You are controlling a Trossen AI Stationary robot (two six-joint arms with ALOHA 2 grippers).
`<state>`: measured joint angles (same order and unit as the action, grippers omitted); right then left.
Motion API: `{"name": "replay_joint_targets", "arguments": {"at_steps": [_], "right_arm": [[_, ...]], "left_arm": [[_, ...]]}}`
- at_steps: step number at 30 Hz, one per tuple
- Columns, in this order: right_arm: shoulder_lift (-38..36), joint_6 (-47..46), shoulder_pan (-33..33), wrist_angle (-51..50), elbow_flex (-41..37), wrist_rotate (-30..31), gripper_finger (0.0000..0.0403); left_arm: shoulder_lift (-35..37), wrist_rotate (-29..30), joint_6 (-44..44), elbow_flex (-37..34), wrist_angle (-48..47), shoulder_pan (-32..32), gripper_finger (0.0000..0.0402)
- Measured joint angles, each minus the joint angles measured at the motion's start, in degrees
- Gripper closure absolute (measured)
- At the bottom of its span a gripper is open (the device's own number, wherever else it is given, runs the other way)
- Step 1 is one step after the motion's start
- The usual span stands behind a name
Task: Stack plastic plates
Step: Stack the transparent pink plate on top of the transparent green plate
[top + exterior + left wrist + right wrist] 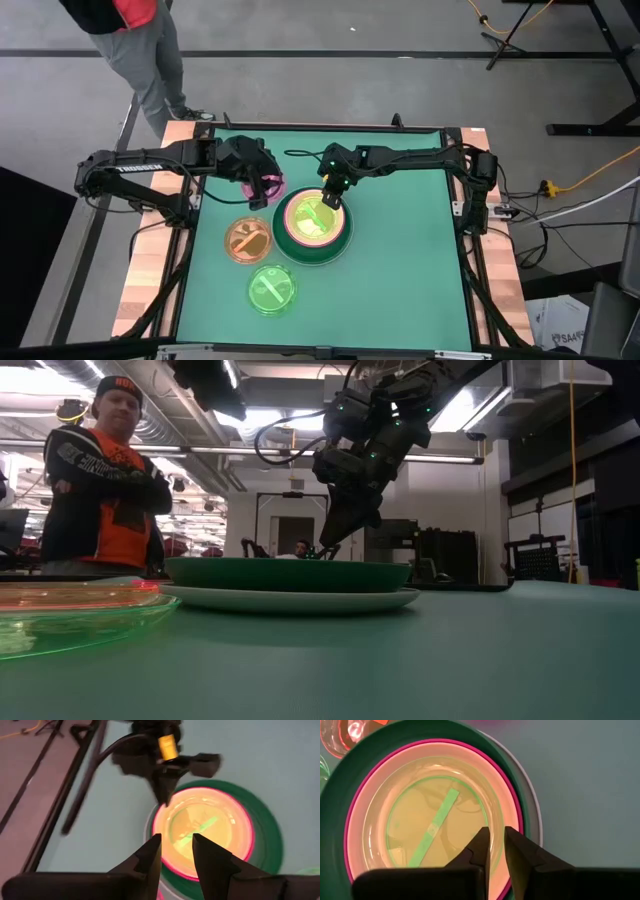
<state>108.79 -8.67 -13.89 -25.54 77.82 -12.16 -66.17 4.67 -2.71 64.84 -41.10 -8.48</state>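
Observation:
A stack stands mid-table: a pale plate (290, 600) at the bottom, then a dark green plate (285, 245), a hot pink plate (350, 815), and a lime green plate (420, 820) lying on top. My right gripper (497, 831) is just above this top plate's rim. My left gripper (262, 190) is left of the stack above a translucent pink plate (270, 186). An orange plate (248, 240) and a second lime green plate (271, 290) lie flat on the mat, nearer the front edge. My left gripper is part open and empty, high above the translucent pink plate, which lies flat on the mat. The gripper hides part of the rim. My right gripper is just above the top lime green plate's rim (495, 822) with nothing between its two fingers, coming from above and slanting down. The plate lies in the stack.
A person (100, 480) stands beyond the table's far left corner. The green mat (400, 270) is bare right of the stack. Wooden side strips (140, 280) and frame rails border the mat.

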Motion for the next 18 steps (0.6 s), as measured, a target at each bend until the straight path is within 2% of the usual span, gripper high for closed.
{"name": "replay_joint_targets", "arguments": {"at_steps": [3, 8, 13, 18], "right_arm": [[0.0, 0.1, 0.0, 0.0, 0.0, 0.0, 0.0361], [0.1, 1.7, 0.0, -0.8, 1.3, 0.0, 0.0362], [0.1, 5.2, 0.0, -4.8, 4.1, 0.0, 0.0363], [-1.0, 6.4, 0.0, -6.2, 4.5, 0.6, 0.0363]], "left_arm": [[0.0, 2.3, 2.7, 0.0, -1.1, -0.9, 0.0298], [0.0, 2.2, 6.4, 0.0, -4.1, -4.9, 0.0298], [0.0, 1.7, 8.3, 0.0, -7.3, -11.1, 0.0298], [-0.2, -1.2, 8.4, -0.7, -7.7, -18.4, 0.0298]]}}
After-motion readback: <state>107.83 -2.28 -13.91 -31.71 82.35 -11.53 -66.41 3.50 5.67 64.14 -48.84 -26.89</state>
